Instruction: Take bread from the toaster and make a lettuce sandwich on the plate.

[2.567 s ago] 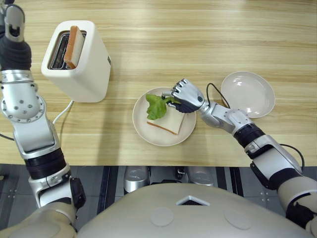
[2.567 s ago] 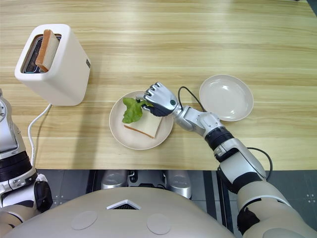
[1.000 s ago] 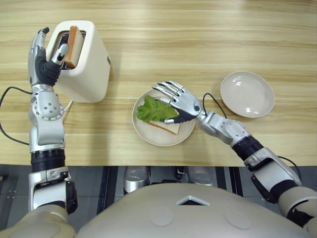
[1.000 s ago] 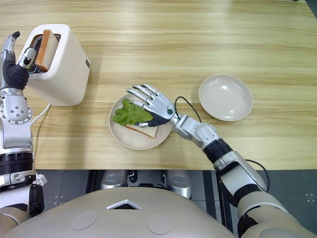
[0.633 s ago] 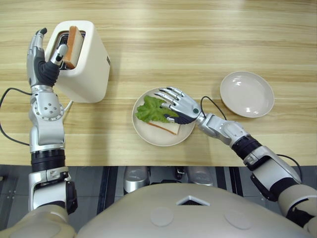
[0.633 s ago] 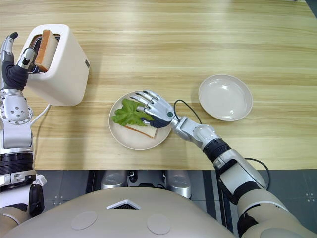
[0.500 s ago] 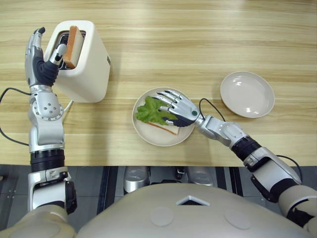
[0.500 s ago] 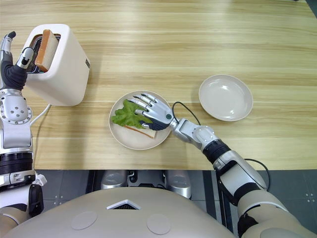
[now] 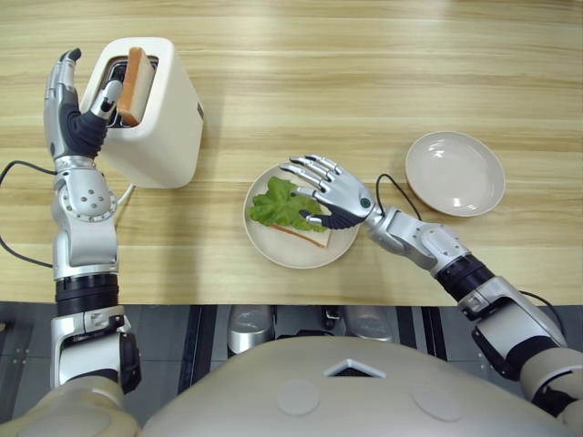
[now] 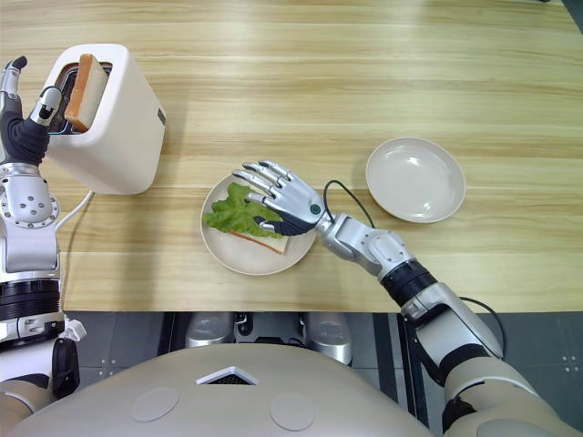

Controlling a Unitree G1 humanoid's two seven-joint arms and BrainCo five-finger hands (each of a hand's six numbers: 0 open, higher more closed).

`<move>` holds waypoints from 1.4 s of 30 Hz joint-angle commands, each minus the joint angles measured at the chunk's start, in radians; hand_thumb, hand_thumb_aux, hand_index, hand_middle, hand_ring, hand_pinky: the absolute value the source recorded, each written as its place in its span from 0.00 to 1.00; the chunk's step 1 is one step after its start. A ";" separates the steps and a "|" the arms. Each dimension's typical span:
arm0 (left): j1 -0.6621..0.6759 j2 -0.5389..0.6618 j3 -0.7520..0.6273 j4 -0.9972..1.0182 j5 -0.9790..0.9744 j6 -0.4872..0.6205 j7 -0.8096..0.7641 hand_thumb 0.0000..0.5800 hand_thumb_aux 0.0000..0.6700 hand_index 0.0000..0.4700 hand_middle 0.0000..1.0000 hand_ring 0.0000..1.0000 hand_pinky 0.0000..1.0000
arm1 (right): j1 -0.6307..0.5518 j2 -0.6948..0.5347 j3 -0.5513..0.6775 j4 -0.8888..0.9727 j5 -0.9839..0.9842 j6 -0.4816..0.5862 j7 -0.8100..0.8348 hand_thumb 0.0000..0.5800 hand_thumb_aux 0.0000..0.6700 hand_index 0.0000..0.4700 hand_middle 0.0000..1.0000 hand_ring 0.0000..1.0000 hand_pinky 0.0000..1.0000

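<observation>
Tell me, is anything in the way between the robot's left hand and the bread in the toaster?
Nothing visible. The left hand is open right beside the bread poking up from the toaster. Over at the plate, though, the open right hand is over the lettuce, where that bread has to land.

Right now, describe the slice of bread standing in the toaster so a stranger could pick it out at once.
On the light wooden table, find the boxy white toaster at far left. The toasted-brown bread slice stands upright in its top slot, beside the left hand. The other slice lies flat under green lettuce on the round beige plate.
</observation>
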 commanded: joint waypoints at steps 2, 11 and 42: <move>0.010 0.000 -0.010 0.006 0.001 -0.001 -0.001 0.00 0.00 0.00 0.00 0.00 0.00 | 0.027 0.002 0.016 0.009 -0.001 -0.008 0.030 0.88 0.65 0.63 0.00 0.00 0.00; 0.016 -0.003 -0.011 0.003 -0.002 -0.003 0.000 0.00 0.00 0.00 0.00 0.00 0.00 | 0.029 0.008 0.018 0.015 0.003 -0.013 0.036 0.88 0.65 0.64 0.00 0.00 0.00; 0.019 -0.002 -0.007 0.002 -0.020 -0.009 -0.011 0.00 0.00 0.00 0.00 0.00 0.00 | 0.051 0.025 0.036 0.058 -0.005 -0.017 0.056 0.90 0.69 0.68 0.00 0.00 0.00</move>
